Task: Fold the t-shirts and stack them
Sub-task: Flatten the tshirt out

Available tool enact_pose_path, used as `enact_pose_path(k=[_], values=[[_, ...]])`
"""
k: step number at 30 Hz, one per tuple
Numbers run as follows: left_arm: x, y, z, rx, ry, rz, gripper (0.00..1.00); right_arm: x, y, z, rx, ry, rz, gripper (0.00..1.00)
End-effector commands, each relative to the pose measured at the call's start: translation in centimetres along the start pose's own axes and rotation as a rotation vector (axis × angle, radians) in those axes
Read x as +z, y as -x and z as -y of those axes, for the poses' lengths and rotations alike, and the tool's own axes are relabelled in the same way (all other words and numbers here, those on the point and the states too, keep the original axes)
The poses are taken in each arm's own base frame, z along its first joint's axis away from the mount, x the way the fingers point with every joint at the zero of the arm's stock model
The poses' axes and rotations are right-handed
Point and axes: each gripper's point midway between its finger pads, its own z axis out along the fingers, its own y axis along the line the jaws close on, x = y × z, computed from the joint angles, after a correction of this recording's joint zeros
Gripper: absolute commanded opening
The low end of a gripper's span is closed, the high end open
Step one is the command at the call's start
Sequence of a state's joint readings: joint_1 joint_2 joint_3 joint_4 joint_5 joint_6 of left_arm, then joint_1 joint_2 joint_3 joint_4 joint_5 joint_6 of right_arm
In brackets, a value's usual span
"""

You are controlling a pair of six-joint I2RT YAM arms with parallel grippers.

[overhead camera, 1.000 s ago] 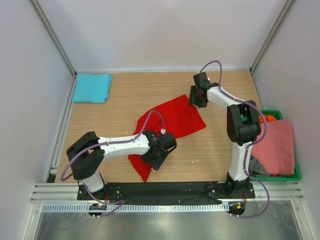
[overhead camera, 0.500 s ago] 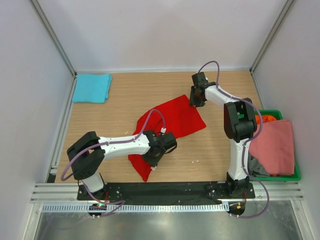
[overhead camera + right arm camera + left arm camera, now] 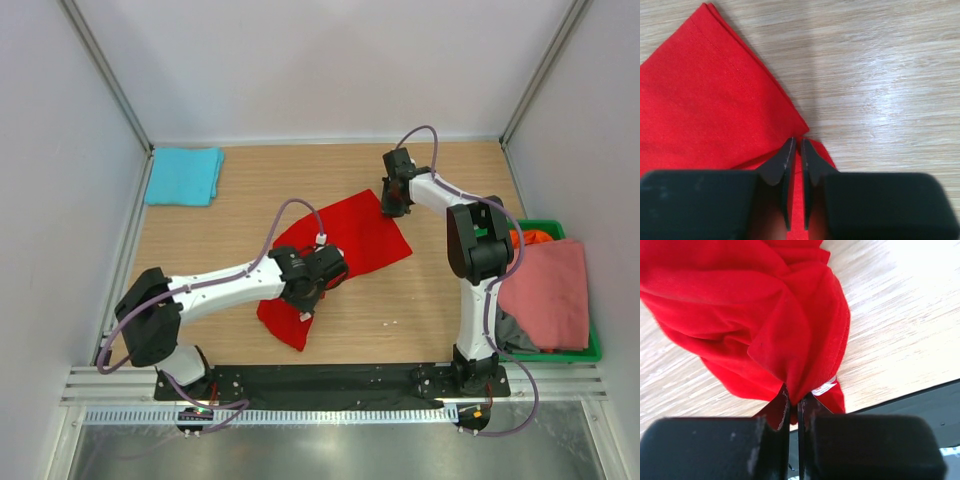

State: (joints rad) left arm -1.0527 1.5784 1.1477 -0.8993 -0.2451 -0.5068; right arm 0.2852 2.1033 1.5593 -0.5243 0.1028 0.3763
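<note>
A bright red t-shirt lies half-spread in the middle of the wooden table. My left gripper is shut on a bunched fold of the red t-shirt at its near end; a white label shows beside the fingers. My right gripper is shut on the far corner of the red t-shirt, which lies flat on the wood. A turquoise t-shirt lies folded at the far left. A salmon pink t-shirt drapes over the crate.
A green plastic crate stands at the right edge, with orange cloth and dark grey cloth showing around the pink one. Grey walls enclose the table on three sides. A black mounting rail runs along the near edge.
Both grippers have closed on the red t-shirt. The left gripper has moved up and away from the near edge, drawing the near part of the cloth into a bunch.
</note>
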Motion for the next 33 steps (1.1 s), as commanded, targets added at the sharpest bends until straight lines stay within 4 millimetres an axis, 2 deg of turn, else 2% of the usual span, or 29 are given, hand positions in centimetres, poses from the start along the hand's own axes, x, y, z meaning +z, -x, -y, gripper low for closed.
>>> enact_pose_path(k=[1,3,5,6,7,8,10,11,12,13,14,16,17,19,20,21,22,23,24,25,26,28,30,33], values=[[-2.9,2.2,-1.1,-0.018,0.018,0.099,0.00,-1.3,1.3,-0.2,0.006,-0.005,0.048,0.13],[-4.5,3.5,-1.8,-0.033,0.038,0.151,0.00,-1.9,1.8,0.0,0.011,-0.019,0.062,0.01],[-7.1,4.6,-3.7,-0.058,0.064,0.209,0.00,-3.3,3.1,-0.3,0.028,-0.010,0.097,0.01],[-9.6,6.5,-4.8,-0.101,0.065,0.285,0.00,-4.4,4.1,-0.6,0.035,-0.009,0.116,0.01],[-12.3,7.3,-6.8,-0.129,0.108,0.365,0.00,-5.3,5.0,-0.5,0.045,-0.019,0.141,0.01],[-14.8,8.4,-8.2,-0.147,0.126,0.446,0.00,-7.1,6.3,-0.6,0.061,-0.017,0.182,0.01],[-21.0,11.3,-11.8,-0.239,0.167,0.649,0.00,-10.5,8.9,-0.7,0.092,-0.021,0.259,0.01],[-24.4,11.4,-13.7,-0.257,0.186,0.745,0.00,-13.6,10.7,-0.8,0.112,-0.002,0.328,0.01],[-28.5,12.5,-15.6,-0.322,0.193,0.868,0.00,-15.2,11.4,-0.8,0.128,0.004,0.366,0.01],[-31.1,12.4,-17.2,-0.355,0.232,0.936,0.00,-16.8,12.2,-0.5,0.142,0.001,0.409,0.01],[-33.7,12.0,-18.4,-0.375,0.244,1.008,0.00,-19.9,13.2,-0.2,0.161,0.016,0.483,0.01],[-39.5,11.9,-20.2,-0.388,0.253,1.173,0.00,-22.4,13.7,0.7,0.190,0.008,0.549,0.01],[-42.0,10.9,-21.1,-0.411,0.243,1.247,0.00,-23.9,13.5,0.9,0.200,0.023,0.579,0.01],[-46.2,9.9,-22.3,-0.434,0.232,1.371,0.00,-24.8,12.7,0.6,0.219,0.070,0.583,0.01],[-47.8,9.3,-22.4,-0.428,0.203,1.422,0.00,-23.8,11.3,-0.5,0.206,0.134,0.531,0.01],[-49.0,8.9,-22.5,-0.425,0.186,1.460,0.00,-24.5,10.5,-1.1,0.208,0.190,0.521,0.01],[-50.0,8.6,-22.7,-0.417,0.176,1.487,0.00,-24.4,9.6,-2.1,0.217,0.252,0.488,0.01],[-51.1,8.2,-22.6,-0.409,0.150,1.519,0.00,-23.7,7.8,-3.1,0.205,0.295,0.444,0.05],[-51.6,8.1,-22.0,-0.380,0.113,1.538,0.00,-23.9,6.4,-4.7,0.180,0.388,0.393,0.13],[-51.8,8.1,-21.8,-0.366,0.098,1.544,0.00,-24.7,5.6,-5.2,0.171,0.435,0.386,0.36],[-51.6,8.1,-21.5,-0.322,0.102,1.533,0.00,-24.1,3.8,-6.0,0.155,0.486,0.332,0.45],[-50.3,8.8,-20.4,-0.315,0.054,1.495,0.00,-24.5,2.6,-6.1,0.151,0.516,0.305,0.63],[-47.5,9.9,-18.3,-0.273,-0.011,1.416,0.00,-24.1,0.9,-6.8,0.135,0.558,0.245,0.69],[-44.4,11.4,-14.2,-0.227,-0.188,1.326,0.00,-26.7,-1.1,-10.6,0.033,0.762,0.190,0.75]])
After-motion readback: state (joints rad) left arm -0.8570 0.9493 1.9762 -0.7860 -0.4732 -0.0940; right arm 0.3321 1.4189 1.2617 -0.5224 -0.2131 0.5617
